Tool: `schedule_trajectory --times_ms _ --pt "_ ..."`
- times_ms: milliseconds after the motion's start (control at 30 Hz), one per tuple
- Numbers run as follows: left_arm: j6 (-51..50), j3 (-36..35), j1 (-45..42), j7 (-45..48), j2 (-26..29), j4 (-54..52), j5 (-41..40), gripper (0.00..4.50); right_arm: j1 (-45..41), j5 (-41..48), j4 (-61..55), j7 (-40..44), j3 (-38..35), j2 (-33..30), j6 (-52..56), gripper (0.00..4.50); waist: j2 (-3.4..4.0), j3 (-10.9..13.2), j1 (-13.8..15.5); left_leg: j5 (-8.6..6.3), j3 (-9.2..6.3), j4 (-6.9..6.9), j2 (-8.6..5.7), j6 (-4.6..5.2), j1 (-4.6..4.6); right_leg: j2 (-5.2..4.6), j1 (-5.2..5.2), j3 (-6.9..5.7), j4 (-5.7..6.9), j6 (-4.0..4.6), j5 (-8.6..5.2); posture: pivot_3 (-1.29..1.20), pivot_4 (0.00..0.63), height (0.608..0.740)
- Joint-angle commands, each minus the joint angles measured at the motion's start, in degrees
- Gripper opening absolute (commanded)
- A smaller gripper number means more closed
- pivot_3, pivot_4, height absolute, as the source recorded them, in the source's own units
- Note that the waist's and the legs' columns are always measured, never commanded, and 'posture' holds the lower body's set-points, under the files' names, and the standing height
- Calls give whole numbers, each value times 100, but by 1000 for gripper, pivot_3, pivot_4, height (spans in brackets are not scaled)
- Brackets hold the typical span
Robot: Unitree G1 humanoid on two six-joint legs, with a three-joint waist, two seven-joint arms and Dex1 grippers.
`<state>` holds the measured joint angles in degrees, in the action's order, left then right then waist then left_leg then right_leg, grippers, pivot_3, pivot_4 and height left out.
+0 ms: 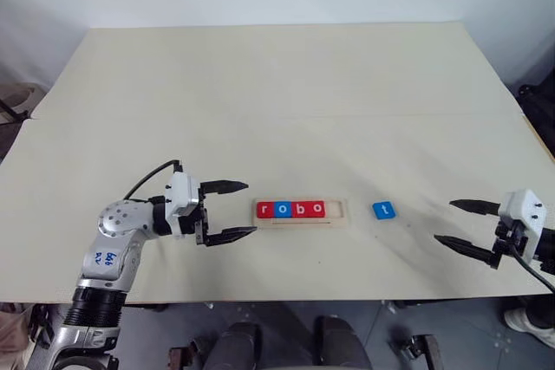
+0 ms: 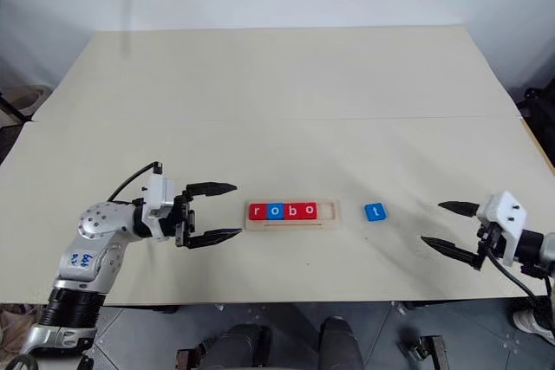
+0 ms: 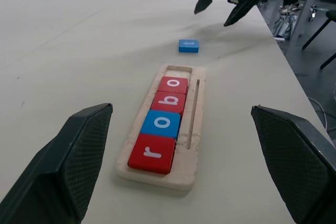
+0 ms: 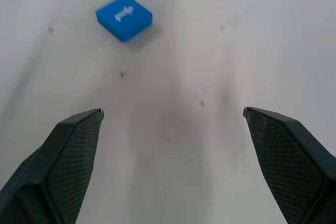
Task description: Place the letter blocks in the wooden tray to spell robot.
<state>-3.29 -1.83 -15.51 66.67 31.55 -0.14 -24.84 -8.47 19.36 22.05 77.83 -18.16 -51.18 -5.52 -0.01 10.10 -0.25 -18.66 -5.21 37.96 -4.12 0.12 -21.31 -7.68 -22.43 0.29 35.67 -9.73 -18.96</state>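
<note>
Beige table (image 1: 260,93): blue t block (image 1: 384,210) between tray (image 1: 340,214) and spread right gripper (image 1: 464,224).

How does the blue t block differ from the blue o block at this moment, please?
The blue t block lies loose on the table, right of the wooden tray; the blue o block sits in the tray's slot. The t stands alone; the o is flanked by red blocks. Both are blue with white letters.

Four letter blocks (image 1: 291,209) sit in the wooden tray (image 1: 340,214); t block (image 1: 384,210) right.
</note>
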Motion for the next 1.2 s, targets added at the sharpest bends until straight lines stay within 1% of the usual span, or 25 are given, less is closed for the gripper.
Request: schedule_trajectory --times_ms 33,100,200,367,533,600,667,867,1000,1100,1200 --pt "32 -131 46 -90 34 -273 -109 4500 -477 22 -289 366 438 -223 351 4467 0 0 10 0 -1 0 1 -1 0 0 0 -2 0 0 0 0 150 740" --pt "55 -111 59 -122 19 -280 -90 4500 -820 -26 -407 594 839 -280 718 4467 0 0 17 0 -1 1 1 -1 -1 -1 -1 -2 -1 0 0 0 150 740" --pt "73 -64 69 -160 -16 -299 -65 4500 -1296 -214 -335 857 1343 -265 813 4467 0 0 22 0 -3 4 0 -1 -3 -3 0 -2 -3 0 0 0 150 740" --pt "66 0 58 -223 -65 -360 -58 4500 -2027 -517 147 1020 1933 -70 668 4467 0 0 31 0 -9 7 -5 -1 -8 -9 -3 -7 -2 0 0 0 150 740" --pt "43 2 104 -281 -58 -453 -71 4500 -2398 -813 705 1207 2313 38 170 4467 0 0 26 0 -12 5 -4 -2 -10 -7 -4 -11 -2 0 0 0 150 740" --pt "31 -17 141 -306 -42 -502 -84 4500 -2498 -912 916 1266 2420 57 -47 4083 0 0 18 0 -12 6 -5 -2 -10 -7 -5 -11 -2 0 0 0 150 740" --pt "19 -32 167 -332 -30 -540 -92 4500 -2585 -956 1093 1271 2482 102 -177 3588 0 0 17 0 -12 6 -5 -2 -10 -7 -5 -11 -1 0 0 0 150 740" --pt "0 -35 193 -389 -31 -600 -88 4500 -2701 -992 1326 1221 2528 286 -352 1504 0 0 10 1 -12 6 -2 -4 -10 -3 -6 -11 -1 0 0 0 150 740" --pt "-1 -32 200 -411 -30 -619 -91 4500 -2648 -756 906 1297 2462 305 11 1463 0 0 10 1 -12 6 -2 -4 -10 -4 -6 -11 -1 0 0 0 150 740" --pt "-4 -38 222 -408 -16 -631 -104 4500 -2607 -464 109 1246 2461 340 729 1463 1 0 7 1 -12 6 -1 -4 -11 -4 -8 -11 0 0 0 0 150 740" --pt "-2 -32 217 -395 -17 -613 -102 4500 -2577 -370 -393 1112 2531 396 1172 1463 1 0 20 1 -12 6 -1 -4 -11 -4 -8 -11 0 0 0 0 150 740"
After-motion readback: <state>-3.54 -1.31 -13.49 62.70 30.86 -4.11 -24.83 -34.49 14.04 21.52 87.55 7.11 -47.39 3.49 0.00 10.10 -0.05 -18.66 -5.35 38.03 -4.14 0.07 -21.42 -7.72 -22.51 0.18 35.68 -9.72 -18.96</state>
